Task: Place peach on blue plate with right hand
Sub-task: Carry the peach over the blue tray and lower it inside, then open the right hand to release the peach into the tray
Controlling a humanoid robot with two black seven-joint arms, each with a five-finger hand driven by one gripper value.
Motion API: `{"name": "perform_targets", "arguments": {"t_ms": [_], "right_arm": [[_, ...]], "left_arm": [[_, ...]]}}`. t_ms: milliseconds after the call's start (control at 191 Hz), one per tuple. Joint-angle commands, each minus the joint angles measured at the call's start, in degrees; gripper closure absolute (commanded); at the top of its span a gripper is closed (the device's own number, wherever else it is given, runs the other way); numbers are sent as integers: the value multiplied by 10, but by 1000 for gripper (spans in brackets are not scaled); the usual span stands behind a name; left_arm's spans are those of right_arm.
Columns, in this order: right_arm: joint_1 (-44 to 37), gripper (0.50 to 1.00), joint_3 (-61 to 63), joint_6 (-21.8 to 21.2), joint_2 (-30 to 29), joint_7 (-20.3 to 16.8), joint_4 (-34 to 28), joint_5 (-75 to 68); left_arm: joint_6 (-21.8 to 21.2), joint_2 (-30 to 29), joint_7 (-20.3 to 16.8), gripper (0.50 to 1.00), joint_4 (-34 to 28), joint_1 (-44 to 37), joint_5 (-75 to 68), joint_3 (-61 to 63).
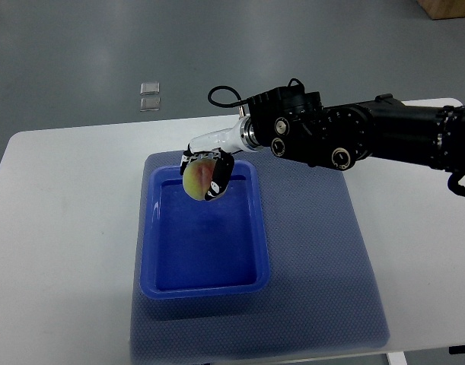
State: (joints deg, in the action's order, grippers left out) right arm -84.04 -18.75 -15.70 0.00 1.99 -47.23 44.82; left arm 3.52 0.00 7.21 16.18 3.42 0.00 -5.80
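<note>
Holding the peach [199, 179] over the blue plate [205, 277].

Reaching in from the right, right hand [209, 173] curling its fingers [220, 176] tight around the peach, hanging above the plate's far end, with the plate sitting on a blue mat [323, 258] on the white worktop [57, 228].

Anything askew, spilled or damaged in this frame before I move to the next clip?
Nothing stands out. The right hand holds the peach over the far end of the blue plate, which lies flat and empty on the blue mat. No spills or damage show on the white table.
</note>
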Motion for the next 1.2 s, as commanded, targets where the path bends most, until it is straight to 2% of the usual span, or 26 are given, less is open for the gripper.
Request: {"name": "perform_targets", "arguments": {"t_ms": [0,115,324,329,397,423,476,481,497,502,523,564,617,622,643,706,711,732,904,1077,1197], "right_arm": [[18,965,2,2,0,2,-1,-1],[28,965,1,2,0,2,-3,-1],[52,930,1,2,0,3,-11,-2],[55,910,1,2,0,3,-13,-1],[57,885,2,2,0,3,-14,-1],[57,853,2,2,0,4,-15,-1],[57,852,2,2,0,4,-15,-1],[58,794,2,2,0,4,-14,-2],[58,775,2,2,0,4,-14,-2],[58,752,2,2,0,4,-14,-2],[58,716,2,2,0,4,-14,-2],[58,667,2,2,0,4,-14,-3],[58,666,2,2,0,4,-14,-3],[57,616,2,1,0,4,-14,-3],[57,599,2,0,0,4,-14,-2],[57,599,2,-2,0,4,-14,-2],[57,581,2,-6,0,4,-14,-1],[57,572,2,-7,0,4,-14,-1],[55,570,8,-7,0,4,-11,0],[48,570,56,-12,0,3,-11,-5],[41,570,135,-6,0,4,-10,-10]], "left_arm": [[0,0,0,500,0,0,0,0],[0,0,0,500,0,0,0,0],[0,0,0,500,0,0,0,1],[0,0,0,500,0,1,0,1],[0,0,0,500,0,0,0,1],[0,0,0,500,0,1,0,1],[0,0,0,500,0,1,0,1],[0,0,0,500,0,0,0,1],[0,0,0,500,0,0,0,1],[0,0,0,500,0,0,0,1],[0,0,0,500,0,0,0,1],[0,0,0,500,0,0,0,1],[0,0,0,500,0,0,0,1],[0,0,0,500,0,1,0,1],[0,0,0,500,0,0,0,1],[0,0,0,500,0,0,0,1],[0,0,0,500,-1,0,0,1],[0,0,0,500,-1,0,0,1],[0,0,0,500,-1,0,0,0],[0,0,0,500,-1,0,0,0],[0,0,0,500,-1,0,0,0]]}}
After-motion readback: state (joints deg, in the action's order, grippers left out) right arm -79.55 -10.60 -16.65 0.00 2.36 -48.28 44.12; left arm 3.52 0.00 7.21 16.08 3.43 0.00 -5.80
